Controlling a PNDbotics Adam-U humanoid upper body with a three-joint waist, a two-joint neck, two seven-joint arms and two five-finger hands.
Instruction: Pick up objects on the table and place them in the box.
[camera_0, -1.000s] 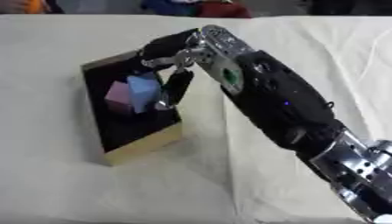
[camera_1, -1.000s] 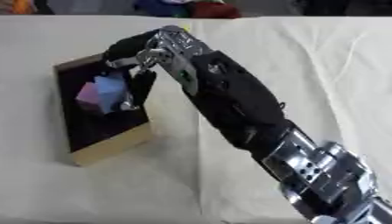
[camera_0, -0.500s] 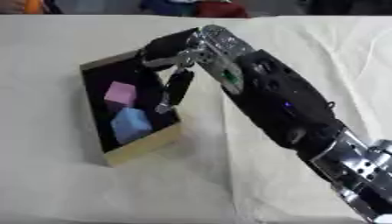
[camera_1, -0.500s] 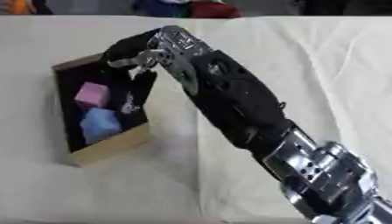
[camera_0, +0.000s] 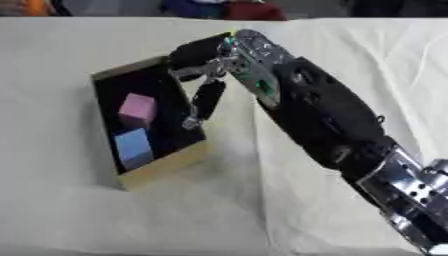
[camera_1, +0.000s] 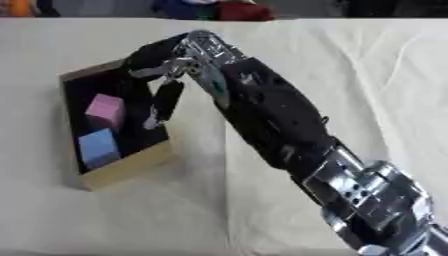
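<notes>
A shallow box (camera_0: 160, 171) with tan walls and a black inside lies on the white cloth at left. Inside it rest a pink block (camera_0: 137, 107) and, nearer to me, a light blue block (camera_0: 133, 145), a little apart from each other. My right hand (camera_0: 208, 60) reaches in from the lower right and hovers over the box's right wall. Its fingers (camera_0: 204, 102) hang down straight and relaxed, holding nothing. My left hand does not show in either view.
My long black right forearm (camera_0: 324, 125) crosses the middle of the table diagonally. White cloth (camera_0: 79, 215) covers the table around the box. Coloured items (camera_0: 223, 7) lie beyond the far edge.
One second ago the blue block was up under my fingers. It has dropped into the box, and the pink and blue blocks now lie apart on its floor; my hand has stayed over the box.
</notes>
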